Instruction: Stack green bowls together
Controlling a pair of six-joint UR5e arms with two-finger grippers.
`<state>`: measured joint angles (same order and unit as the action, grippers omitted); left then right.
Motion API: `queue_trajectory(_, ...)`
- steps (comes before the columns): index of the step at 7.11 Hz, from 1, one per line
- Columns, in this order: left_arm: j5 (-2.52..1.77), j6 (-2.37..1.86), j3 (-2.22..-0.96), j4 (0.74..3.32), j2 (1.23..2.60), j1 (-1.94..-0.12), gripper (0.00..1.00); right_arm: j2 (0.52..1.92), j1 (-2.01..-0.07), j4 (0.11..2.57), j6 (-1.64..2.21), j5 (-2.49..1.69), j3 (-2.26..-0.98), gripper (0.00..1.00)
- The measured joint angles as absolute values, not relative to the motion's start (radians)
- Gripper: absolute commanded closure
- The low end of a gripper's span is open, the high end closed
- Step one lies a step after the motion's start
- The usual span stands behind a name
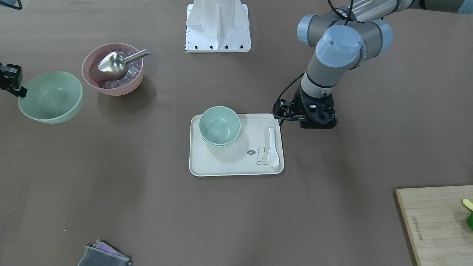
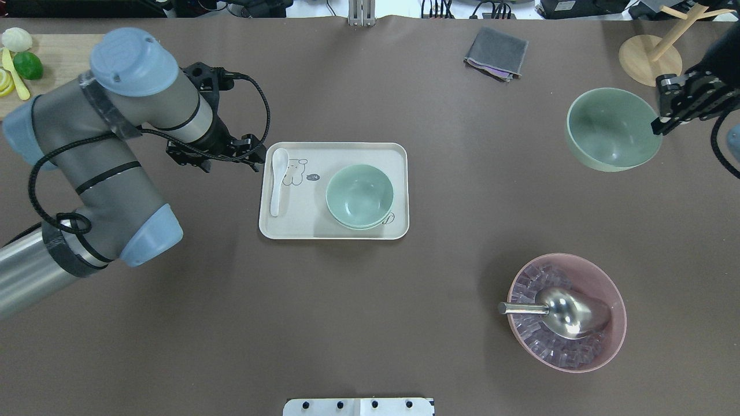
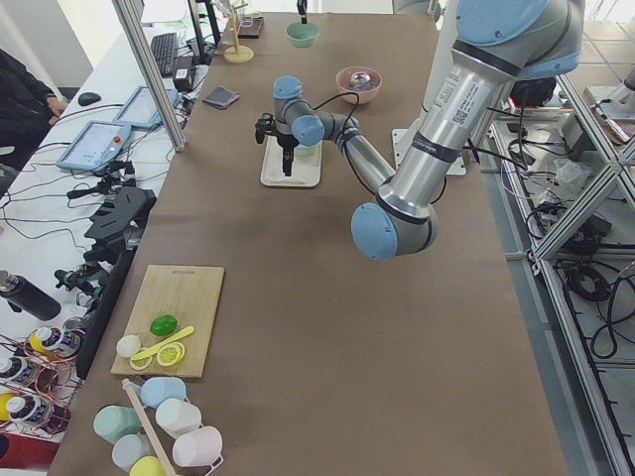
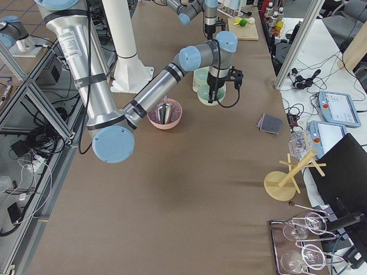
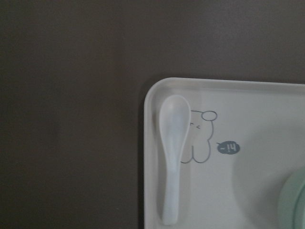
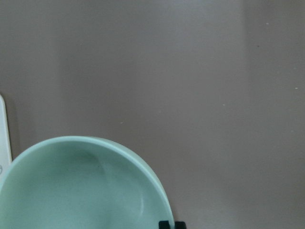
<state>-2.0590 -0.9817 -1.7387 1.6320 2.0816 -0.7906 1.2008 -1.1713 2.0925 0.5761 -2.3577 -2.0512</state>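
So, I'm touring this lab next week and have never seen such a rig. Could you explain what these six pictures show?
It is a robot with two jointed arms at a brown table, each ending in a two-finger claw. Four fixed cameras look from behind and above, from across the table, and from each end; two small ones ride on the wrists. The right claw grips one green bowl by its rim. Two more green bowls sit nested on a cream tray, beside a white spoon. The left claw hangs beside the tray; it is open. A pink bowl holds clear cubes and a metal scoop.
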Motion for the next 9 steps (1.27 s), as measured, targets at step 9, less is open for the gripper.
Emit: queue_trajectory(9, -2.157, -0.756, -1.775, 1.644, 1.940, -0.959, 0.03, 0.828, -0.756, 1.809, 1.079, -2.211, -1.759, 1.00)
